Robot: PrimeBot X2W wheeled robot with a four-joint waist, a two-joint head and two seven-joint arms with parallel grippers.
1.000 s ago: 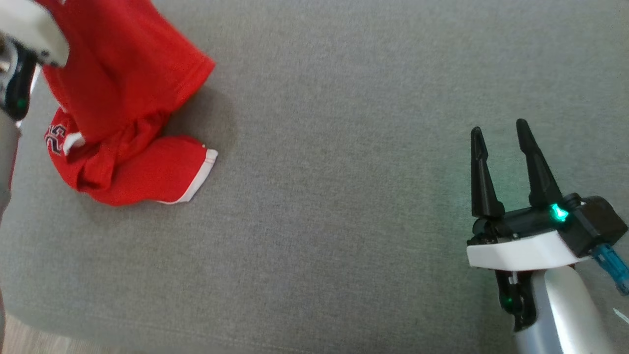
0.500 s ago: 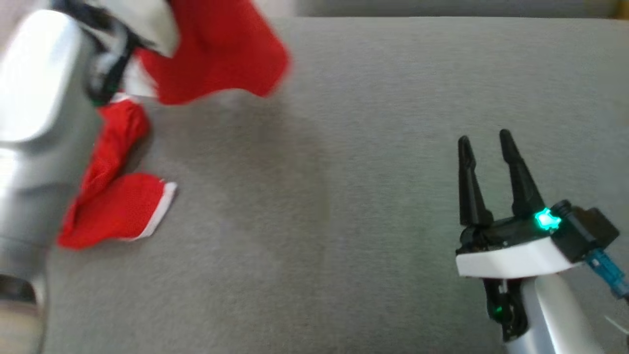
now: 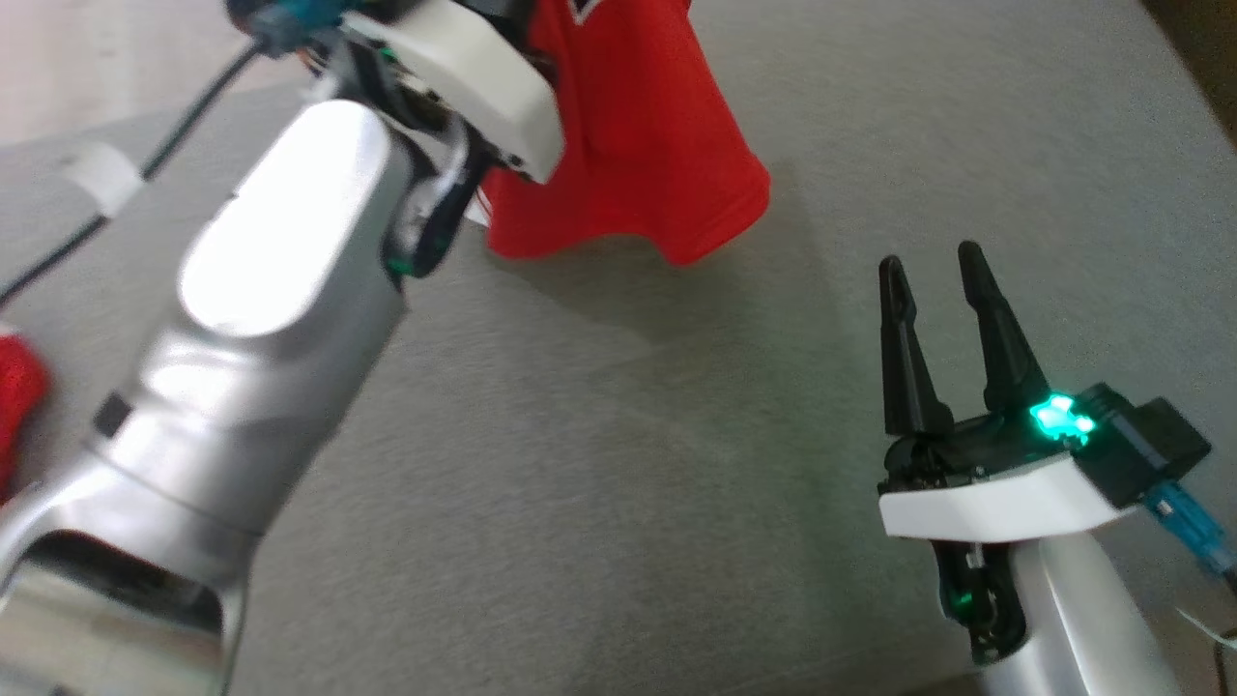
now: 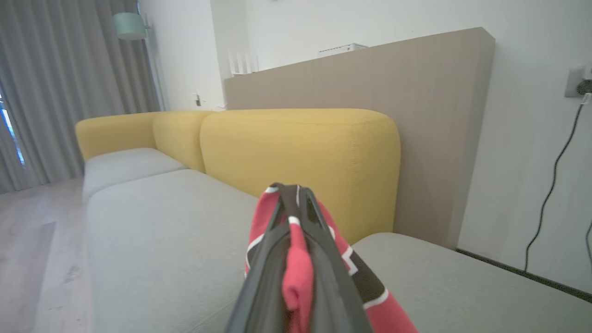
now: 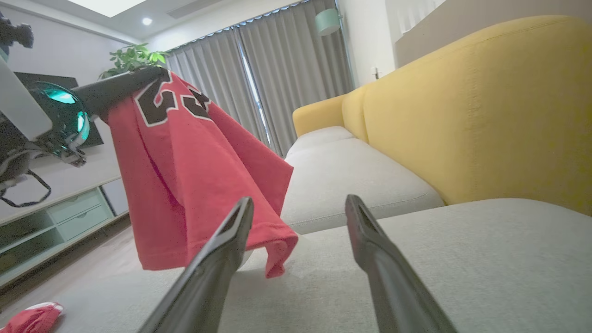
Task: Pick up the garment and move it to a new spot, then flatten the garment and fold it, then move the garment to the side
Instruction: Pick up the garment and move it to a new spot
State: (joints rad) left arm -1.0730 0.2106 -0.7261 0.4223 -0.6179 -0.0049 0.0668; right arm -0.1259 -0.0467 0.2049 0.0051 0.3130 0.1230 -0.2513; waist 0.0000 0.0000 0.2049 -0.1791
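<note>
**Garment up in left gripper over seat; right gripper wide and empty**

Left gripper (image 4: 290, 196): closed tight on the garment (image 3: 628, 145). In the left wrist view both fingers (image 4: 261, 282) run almost together, with a fold of red cloth pinched between them from near the tips downward. White and black trim shows on either side of the pinch.

Garment: red, hanging from the left gripper's tips above the grey seat (image 3: 628, 483). In the right wrist view it drapes down from the grip point. Black, white-edged numerals (image 5: 171, 99) sit near the top, and the hem ends low and bunched at one corner. The head view shows a shadow on the seat under the hem. Cannot tell whether the lowest corner touches the seat.

Left arm (image 3: 261, 319): silver, crossing the head view from lower left to upper middle. It covers part of the garment's left side.

Right gripper (image 3: 930, 259): jaws set wide, with nothing between them. It is at lower right in the head view, well apart from the garment. The fingers (image 3: 1000, 338) point up that view, over bare seat. A green light (image 3: 1058, 418) is lit at its base.

Other: a small red piece (image 5: 32, 319) with a white edge lies low at the left, apart from the hanging garment. A yellow backrest (image 4: 300, 148) stands behind the seat.
</note>
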